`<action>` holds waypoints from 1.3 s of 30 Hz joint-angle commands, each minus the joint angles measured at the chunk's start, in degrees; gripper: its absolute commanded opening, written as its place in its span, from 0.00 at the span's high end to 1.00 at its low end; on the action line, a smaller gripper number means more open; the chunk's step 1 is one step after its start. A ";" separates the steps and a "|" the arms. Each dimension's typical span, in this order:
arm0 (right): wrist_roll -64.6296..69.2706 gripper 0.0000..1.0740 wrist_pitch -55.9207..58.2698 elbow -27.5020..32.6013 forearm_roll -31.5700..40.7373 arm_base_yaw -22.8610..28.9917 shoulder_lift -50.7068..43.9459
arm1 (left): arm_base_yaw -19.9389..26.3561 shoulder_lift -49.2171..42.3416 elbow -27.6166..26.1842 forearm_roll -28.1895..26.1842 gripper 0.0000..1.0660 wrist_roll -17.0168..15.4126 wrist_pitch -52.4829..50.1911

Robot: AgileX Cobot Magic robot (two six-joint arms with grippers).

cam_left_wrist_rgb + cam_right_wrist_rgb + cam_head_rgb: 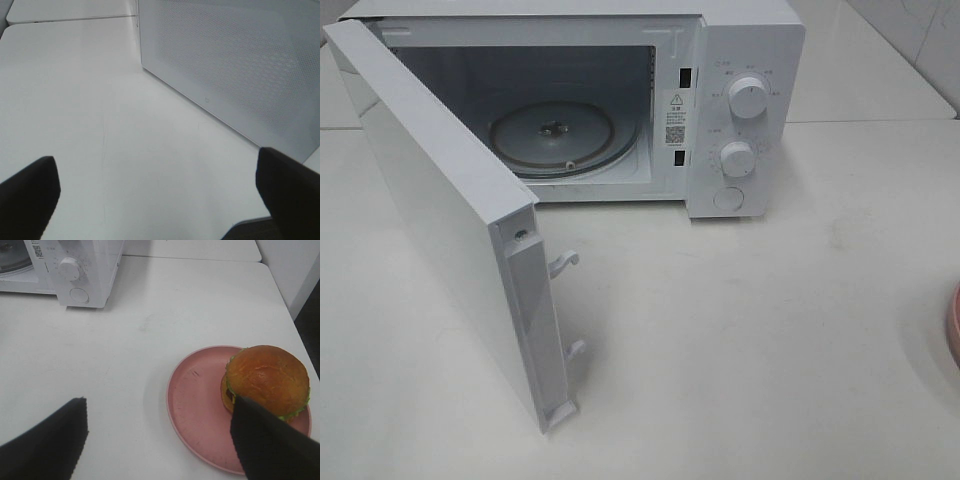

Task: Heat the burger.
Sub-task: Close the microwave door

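Note:
The burger (265, 375), with a glossy brown bun and a green lettuce frill, sits on a round pink plate (195, 400) in the right wrist view. My right gripper (157, 442) hovers open just short of the plate, and one dark finger (270, 445) overlaps the burger's near edge in the picture. Nothing is held between its fingers. In the exterior high view only a sliver of the pink plate (955, 325) shows at the right edge, and the burger is outside that frame. My left gripper (160, 200) is open over bare table beside the microwave door (235, 65).
The white microwave (745, 110) stands at the back, its door (440, 220) swung wide open toward the front left. A glass turntable (560, 135) lies inside the cavity. Two knobs (750, 97) and a round button are on its right panel. The white table (750, 340) stretches between microwave and plate.

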 commanded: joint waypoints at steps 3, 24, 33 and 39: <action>0.00 0.29 -0.74 0.06 -0.17 -0.40 -1.89 | 0.17 -0.29 -0.06 -0.17 0.06 -0.23 -0.74; 0.00 0.29 -0.74 0.06 -0.17 -0.40 -1.89 | 0.17 -0.29 -0.06 -0.17 0.06 -0.23 -0.74; 0.00 0.29 -0.74 0.06 -0.17 -0.40 -1.89 | 0.17 -0.29 -0.06 -0.23 0.06 -0.29 -0.74; 0.00 0.29 -0.74 0.06 -0.17 -0.40 -1.89 | 0.17 -0.29 -0.06 -0.06 0.06 -0.29 -0.86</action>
